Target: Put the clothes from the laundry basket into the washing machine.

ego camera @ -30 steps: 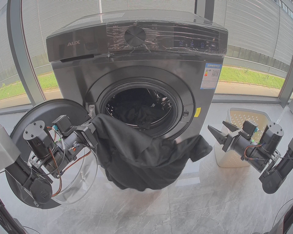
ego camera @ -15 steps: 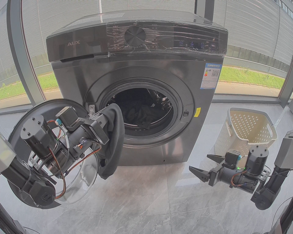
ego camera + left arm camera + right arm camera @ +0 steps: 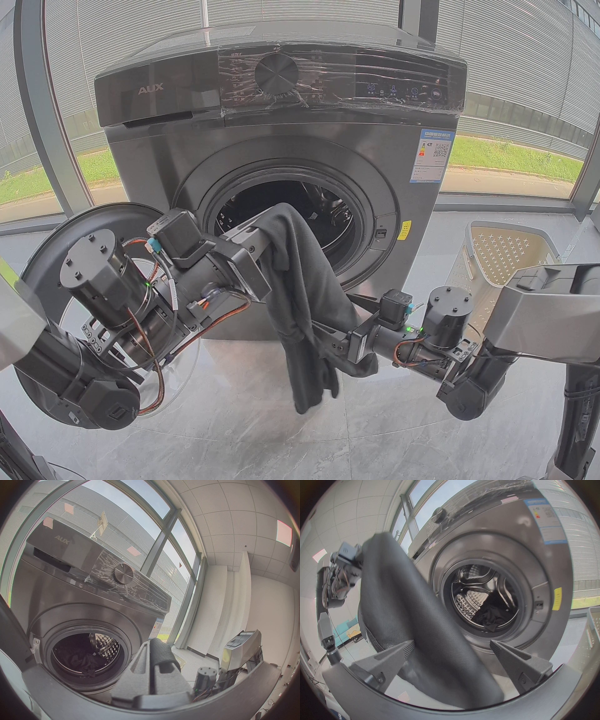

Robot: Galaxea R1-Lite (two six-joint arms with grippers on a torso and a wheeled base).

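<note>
A: What is held in the left hand [image 3: 269,228]?

B: A dark garment [image 3: 306,294] is gripped there. In the left wrist view the fingers [image 3: 137,670] are seen pressed together on a fold of the cloth. In the head view this hand is found left of centre, in front of the round opening of the drum [image 3: 481,602].

A: And the right hand [image 3: 452,642]?

B: It is held open, and nothing is gripped by it. In the right wrist view its two fingers are seen spread wide, with the hanging cloth between them, close against one finger. In the head view it is found low and right of centre, partly covered by the garment.

A: How is the garment hung?

B: It is draped down from the left hand through the middle of the head view, outside the drum, with its lower end seen above the grey floor [image 3: 250,437].

A: Where is the washing machine [image 3: 281,150] placed?

B: It is seen at upper centre, with its door [image 3: 94,219] swung open at the left. Other dark clothes [image 3: 493,614] are seen lying inside the drum.

A: And the laundry basket [image 3: 500,250]?

B: It is stood on the floor at the right, near the machine and well apart from the left hand.
</note>
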